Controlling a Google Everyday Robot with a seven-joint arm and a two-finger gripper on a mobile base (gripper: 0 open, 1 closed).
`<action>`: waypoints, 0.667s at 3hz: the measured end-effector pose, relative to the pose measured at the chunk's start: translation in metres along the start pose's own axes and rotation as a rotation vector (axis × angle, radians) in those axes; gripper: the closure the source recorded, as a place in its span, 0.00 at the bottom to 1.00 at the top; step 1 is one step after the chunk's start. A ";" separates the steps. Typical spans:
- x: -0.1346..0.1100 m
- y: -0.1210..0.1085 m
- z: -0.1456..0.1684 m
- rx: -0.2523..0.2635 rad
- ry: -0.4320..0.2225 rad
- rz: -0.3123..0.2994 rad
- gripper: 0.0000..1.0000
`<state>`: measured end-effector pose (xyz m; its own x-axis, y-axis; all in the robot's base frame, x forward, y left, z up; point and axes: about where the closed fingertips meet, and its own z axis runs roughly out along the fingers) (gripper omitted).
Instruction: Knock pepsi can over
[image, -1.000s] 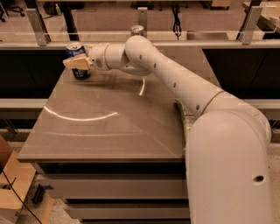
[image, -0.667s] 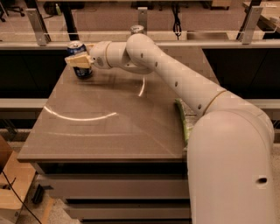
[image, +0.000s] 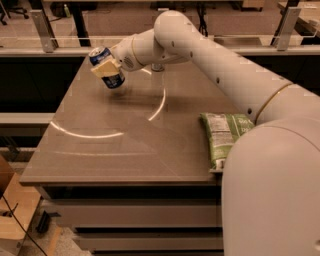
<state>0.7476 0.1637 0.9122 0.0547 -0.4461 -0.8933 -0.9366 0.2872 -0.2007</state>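
The pepsi can (image: 114, 79), dark blue with a silver top, is at the table's far left corner. It is tilted, with its top leaning to the upper left and its base low over the tabletop. My gripper (image: 106, 68) reaches in from the right and is shut on the can's middle. One cream finger (image: 104, 67) lies across the can's front; the other is hidden behind it.
The brown table (image: 125, 150) has a green snack bag (image: 222, 131) at its right edge, partly behind my arm. The foot of a grey can (image: 158, 67) shows under my arm at the back. A railing and a drop run behind the table.
The can stood nearly upright at the far left corner with my gripper on it. Now it is tipped over to the left in my gripper.
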 end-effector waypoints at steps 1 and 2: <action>0.022 0.014 -0.035 -0.045 0.233 -0.092 1.00; 0.054 0.032 -0.056 -0.126 0.440 -0.155 0.82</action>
<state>0.7012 0.1017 0.8801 0.0708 -0.7997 -0.5961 -0.9652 0.0960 -0.2434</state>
